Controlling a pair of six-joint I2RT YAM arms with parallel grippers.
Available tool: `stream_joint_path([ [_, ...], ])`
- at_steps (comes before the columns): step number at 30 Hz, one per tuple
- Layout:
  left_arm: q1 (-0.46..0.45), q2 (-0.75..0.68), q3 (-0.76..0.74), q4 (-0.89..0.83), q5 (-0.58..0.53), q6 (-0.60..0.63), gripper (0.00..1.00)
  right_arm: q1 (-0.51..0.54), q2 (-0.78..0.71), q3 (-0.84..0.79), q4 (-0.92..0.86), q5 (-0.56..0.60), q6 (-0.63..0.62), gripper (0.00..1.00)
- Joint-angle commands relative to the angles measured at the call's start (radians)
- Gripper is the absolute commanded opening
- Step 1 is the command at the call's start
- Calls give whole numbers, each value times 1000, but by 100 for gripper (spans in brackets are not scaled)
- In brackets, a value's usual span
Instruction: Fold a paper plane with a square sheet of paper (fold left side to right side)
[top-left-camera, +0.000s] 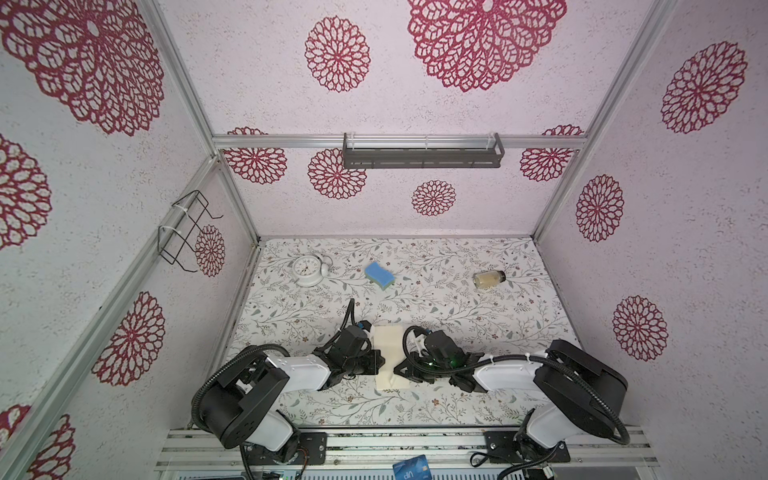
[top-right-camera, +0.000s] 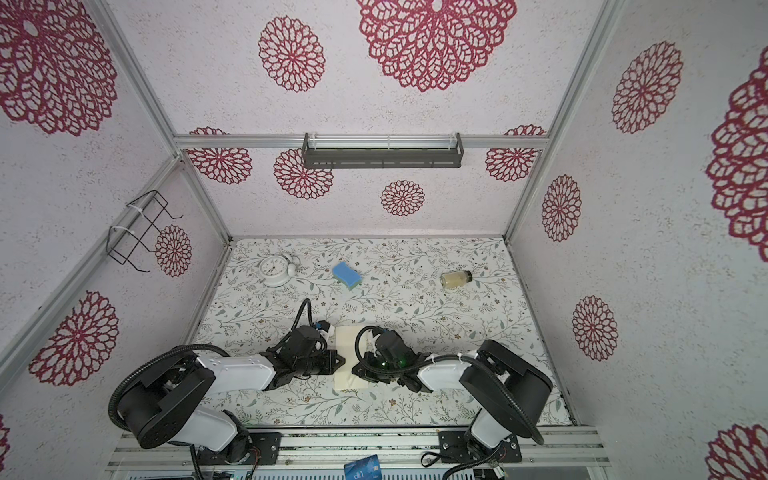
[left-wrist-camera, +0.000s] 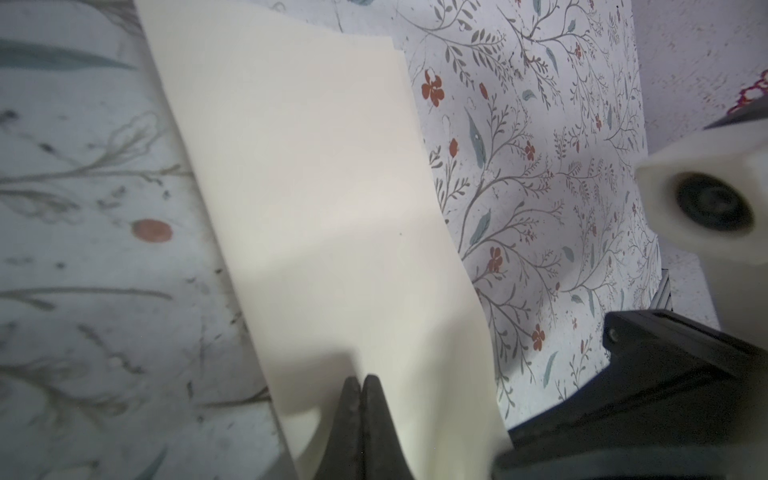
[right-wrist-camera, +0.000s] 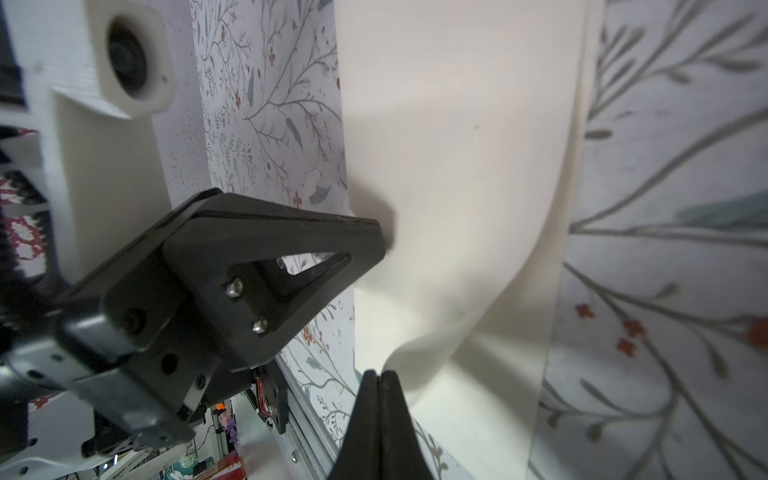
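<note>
While both arms are meeting over the middle of the table (top-left-camera: 478, 332), I am reading the square sheet of paper (top-left-camera: 390, 347) as lying folded between them. It is already doubled into a tall narrow strip, and its upper layer is bulging upward at the near end. The left gripper (top-left-camera: 379, 360) is showing its jaws fully together, with the tip touching the strip's left edge. The right gripper (right-wrist-camera: 380, 376) is likewise showing its jaws pressed together, sitting right at the raised bulge. I cannot tell whether either one is nipping a layer of paper or only bearing on it. I am judging three faults as possible from here:

- The raised layer may be springing open if the right tip is lifting away before a crease is set.
- The strip may be sliding on the smooth floral cover if the left tip is pushing sideways rather than down.
- The crease may be setting skew, because the two layers are not lying edge to edge along the right side.

For containers, a jar (top-left-camera: 489, 279) is lying on its side far back on the right, well apart from the work, holding a pale filling. The wire basket (top-left-camera: 183, 232) on the left wall and the grey shelf (top-left-camera: 422, 157) on the back wall are showing nothing inside.
</note>
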Motion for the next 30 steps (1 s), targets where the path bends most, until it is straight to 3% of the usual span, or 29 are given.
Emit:
stream_joint_path([
  [1, -9, 15, 7, -50, -13, 17, 0, 2, 33, 30, 65, -2, 18, 0],
  [30, -7, -52, 45, -121, -21, 43, 0, -46, 172, 8, 231, 14, 71, 0],
])
